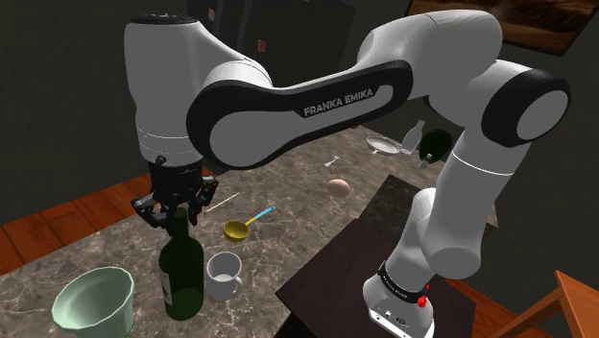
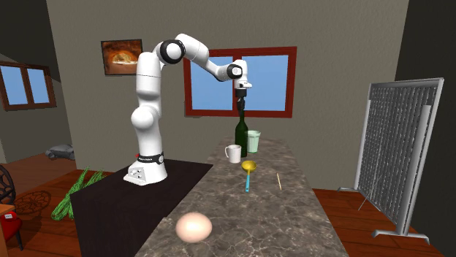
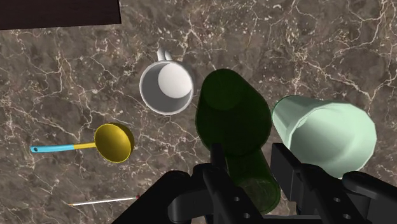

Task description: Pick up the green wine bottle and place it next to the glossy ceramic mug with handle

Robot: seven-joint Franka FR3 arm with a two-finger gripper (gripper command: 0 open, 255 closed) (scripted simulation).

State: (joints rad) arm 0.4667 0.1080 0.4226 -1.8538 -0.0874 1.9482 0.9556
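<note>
At lower left of shoulder view, end effector (image 1: 177, 213) grasping neck of green wine bottle (image 1: 182, 278), upright on surface (image 1: 307, 187), just beside white mug (image 1: 225, 277). Advice: release slowly, lift straight up, avoid tipping bottle toward pale green bowl (image 1: 91, 302).

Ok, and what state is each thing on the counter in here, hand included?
green bottle: upright, close beside the white mug, neck clasped.
hand: shut on the green bottle's neck.
white mug: upright, empty.
pale green pot: upright, empty.
yellow scoop: lying flat, bowl up, empty.
egg: whole, lying loose.
</note>
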